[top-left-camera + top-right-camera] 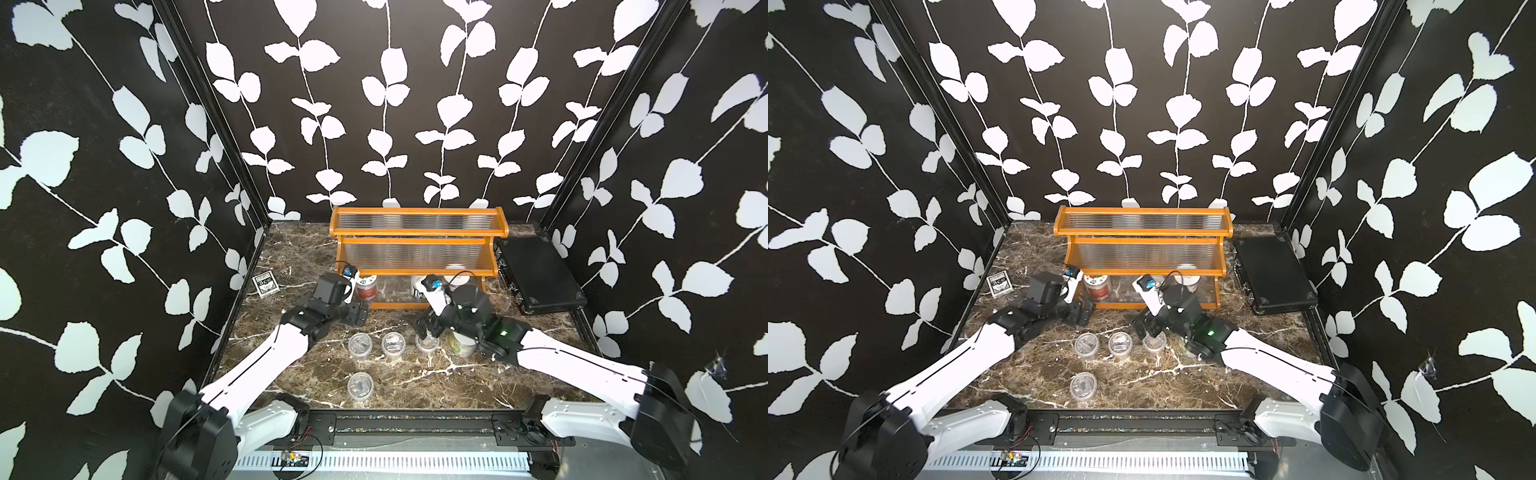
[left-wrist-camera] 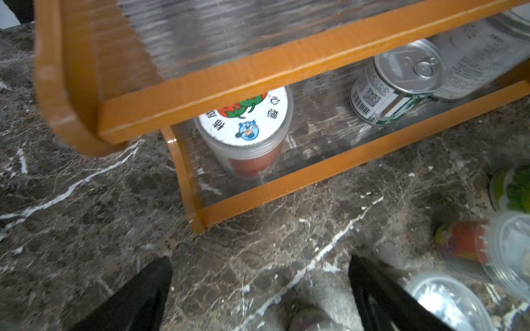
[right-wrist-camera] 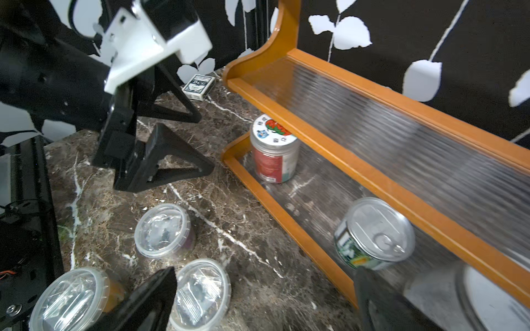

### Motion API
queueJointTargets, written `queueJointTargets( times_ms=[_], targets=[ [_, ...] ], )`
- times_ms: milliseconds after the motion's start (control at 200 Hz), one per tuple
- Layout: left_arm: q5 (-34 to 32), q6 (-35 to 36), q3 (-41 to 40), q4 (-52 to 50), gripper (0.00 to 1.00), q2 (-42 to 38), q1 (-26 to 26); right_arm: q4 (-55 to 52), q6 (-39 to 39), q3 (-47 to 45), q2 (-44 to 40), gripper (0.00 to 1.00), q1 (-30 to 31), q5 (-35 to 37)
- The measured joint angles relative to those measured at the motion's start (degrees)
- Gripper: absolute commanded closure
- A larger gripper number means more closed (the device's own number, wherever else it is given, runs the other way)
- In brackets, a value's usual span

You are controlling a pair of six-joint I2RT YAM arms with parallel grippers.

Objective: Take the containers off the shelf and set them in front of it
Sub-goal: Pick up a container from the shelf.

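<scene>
Shelf: the orange-brown shelf (image 1: 415,240) is standing upright just beyond both grippers, with its lowest tier facing them.
Red jar: a white-lidded red jar (image 2: 243,120) is sitting upright at the end of the lowest tier. It is straight ahead of the left gripper (image 2: 258,292), near it but apart.
Tin can: a pull-tab tin can (image 3: 375,233) is sitting on the same tier, just ahead of the right gripper (image 3: 263,298) and well apart from the red jar.
Pale jar: a white-lidded pale jar (image 2: 473,57) is standing on that tier right against the tin can, on the side away from the left gripper. Whether they are touching cannot be told.
Cups: four clear lidded cups are sitting on the table (image 1: 415,386) in front of the shelf. The first cup (image 1: 360,345) and second cup (image 1: 393,344) are lying between the two grippers. The third cup (image 1: 428,343) is lying directly below the right gripper. The fourth cup (image 1: 360,385) is sitting behind the left gripper, toward the arm bases.
Green jar: a green jar (image 1: 461,347) is standing on the table under the right wrist, partly hidden.
Left gripper: it is hovering low over the table with its jaws standing wide.
Right gripper: it is hanging above the third cup with its jaws standing wide.
Surroundings: a card box (image 1: 266,286) is lying to the outer side of the left gripper. A black case (image 1: 540,274) is lying beyond the right gripper, beside the shelf.
</scene>
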Motion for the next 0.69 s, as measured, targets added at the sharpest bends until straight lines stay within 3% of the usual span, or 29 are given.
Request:
queueJointTargets(
  times_ms=[315,695],
  targets=[
    [-6.43,-3.87,-0.92,16.17,0.01,10.78,-1.7,-7.74,-1.79,0.04,-6.36,0.0,-8.66,0.52],
    [-8.72,-5.68,1.84,23.54,0.01,20.09,-1.73,-10.54,-2.64,0.09,-7.34,0.0,-15.3,-1.38]
  ],
)
